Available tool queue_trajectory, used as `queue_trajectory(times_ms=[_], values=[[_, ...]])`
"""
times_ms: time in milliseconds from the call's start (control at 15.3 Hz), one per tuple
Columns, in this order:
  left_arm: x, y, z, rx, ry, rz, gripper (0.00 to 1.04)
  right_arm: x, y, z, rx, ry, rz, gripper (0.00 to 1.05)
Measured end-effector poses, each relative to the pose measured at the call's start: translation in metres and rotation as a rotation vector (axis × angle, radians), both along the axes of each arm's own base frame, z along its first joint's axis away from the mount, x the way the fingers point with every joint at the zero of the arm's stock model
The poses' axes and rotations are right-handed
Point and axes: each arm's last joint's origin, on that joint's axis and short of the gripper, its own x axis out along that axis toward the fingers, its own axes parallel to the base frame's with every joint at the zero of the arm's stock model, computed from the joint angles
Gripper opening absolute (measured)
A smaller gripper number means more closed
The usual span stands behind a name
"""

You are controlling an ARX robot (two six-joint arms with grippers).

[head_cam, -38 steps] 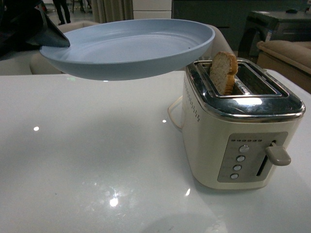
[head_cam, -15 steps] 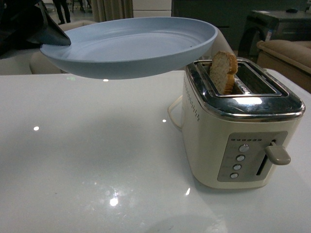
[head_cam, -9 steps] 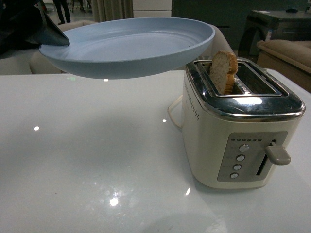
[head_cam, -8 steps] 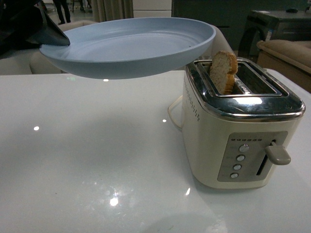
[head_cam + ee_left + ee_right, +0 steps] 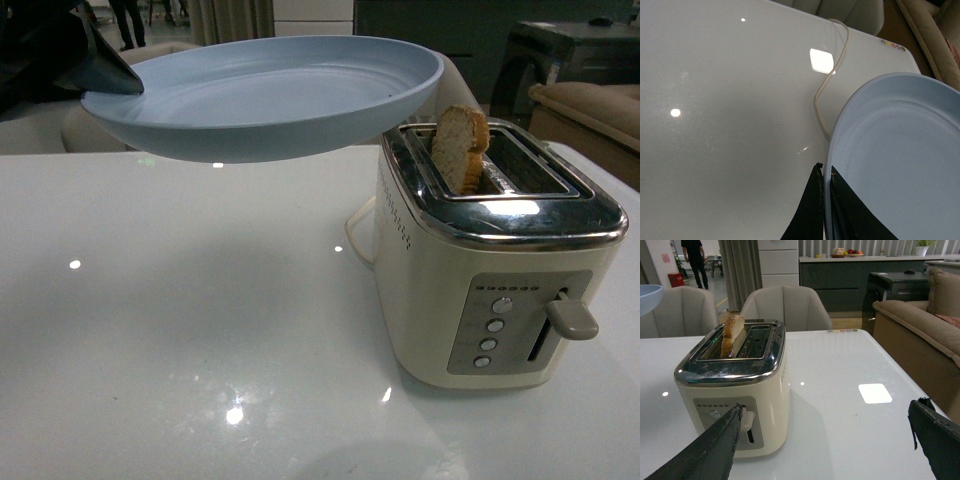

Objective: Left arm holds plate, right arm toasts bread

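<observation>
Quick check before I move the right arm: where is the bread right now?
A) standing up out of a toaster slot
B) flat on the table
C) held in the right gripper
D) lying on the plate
A: the bread stands upright, its rounded end sticking out of a slot in the toaster, while the plate held beside it is bare.

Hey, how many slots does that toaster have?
2, both in the toaster's top. The slot nearer the plate holds the bread; the plate hangs alongside. The other slot, beside it, looks empty.
</observation>
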Motion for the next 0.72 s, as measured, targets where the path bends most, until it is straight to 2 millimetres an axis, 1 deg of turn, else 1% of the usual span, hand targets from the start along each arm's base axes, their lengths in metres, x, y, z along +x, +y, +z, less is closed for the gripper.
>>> queue_trajectory(times_ms=[65, 131, 196, 261, 718], values=[[0.0, 0.0, 0.0, 0.0, 0.0, 0.0, 0.02, 0.0, 0.0, 0.0, 0.0, 0.0, 0.0, 0.98], [0.0, 0.0, 0.0, 0.0, 0.0, 0.0, 0.02, 0.0, 0.0, 0.0, 0.0, 0.0, 0.0, 0.98], [-0.002, -0.003, 0.002, 0.228, -0.091, 0.145, 0.02, 0.0, 0.0, 0.0, 0.0, 0.0, 0.0, 0.98], [-0.005, 0.003, 0.009, 0.354, -0.119, 0.195, 0.02, 0.0, 0.0, 0.0, 0.0, 0.0, 0.0, 0.98], [0.003, 0.018, 0.005, 0.349, -0.114, 0.236, 0.02, 0.0, 0.0, 0.0, 0.0, 0.0, 0.0, 0.98]])
